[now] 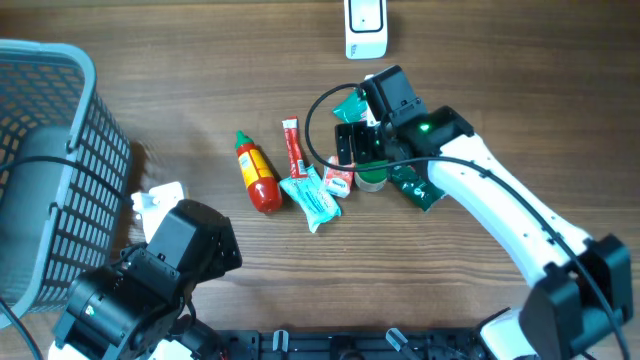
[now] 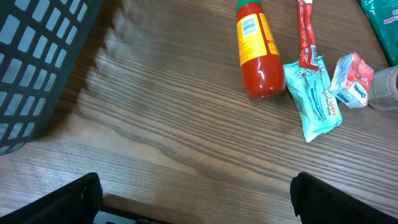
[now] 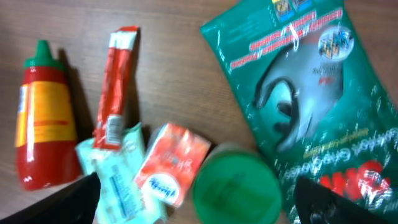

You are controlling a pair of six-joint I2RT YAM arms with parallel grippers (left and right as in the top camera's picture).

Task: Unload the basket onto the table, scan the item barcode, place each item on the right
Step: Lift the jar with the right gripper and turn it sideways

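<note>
Reach favours the right pincer (image 3: 196,190); wide apart and empty, it hangs straight above the round green-lidded pot (image 3: 235,182) on the wooden bench (image 3: 180,68), likely the item to scan; the left pincer (image 2: 196,183), also apart, sits well off.

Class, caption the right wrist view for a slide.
Open right hand above green packet, green lid, red sauce bottle and red sachet on wooden table.
</note>
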